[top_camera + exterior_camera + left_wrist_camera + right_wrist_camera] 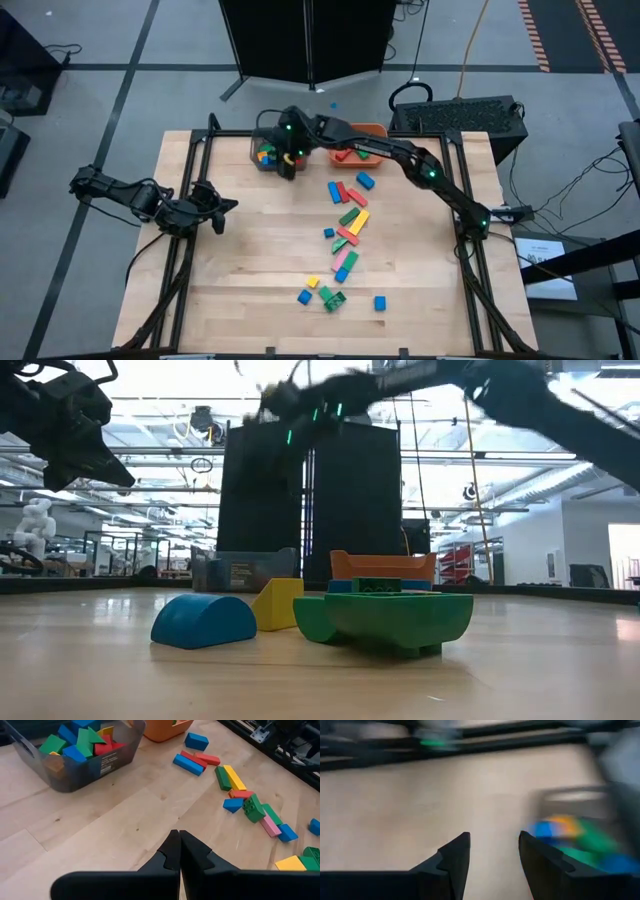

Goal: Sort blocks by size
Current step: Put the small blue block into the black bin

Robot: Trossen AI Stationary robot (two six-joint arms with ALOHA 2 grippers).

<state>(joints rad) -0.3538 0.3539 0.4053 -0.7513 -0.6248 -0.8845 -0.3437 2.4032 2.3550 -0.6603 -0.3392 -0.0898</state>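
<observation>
Several coloured blocks [350,222] lie in a loose line down the middle of the table, cubes and longer bars; they also show in the left wrist view [235,785]. More blocks lie in the grey bin [266,150] and the orange bin [362,140] at the far edge. My right gripper [288,168] is at the grey bin's near right corner, open and empty [492,837]. My left gripper [215,208] waits over the table's left part, shut and empty [177,851].
The grey bin [75,755] holds several blocks; the orange bin [165,727] stands to its right. In the low view a blue half-round block [205,622], a yellow block [278,603] and a green block [385,618] lie near the front edge. Bare wood lies between my left gripper and the blocks.
</observation>
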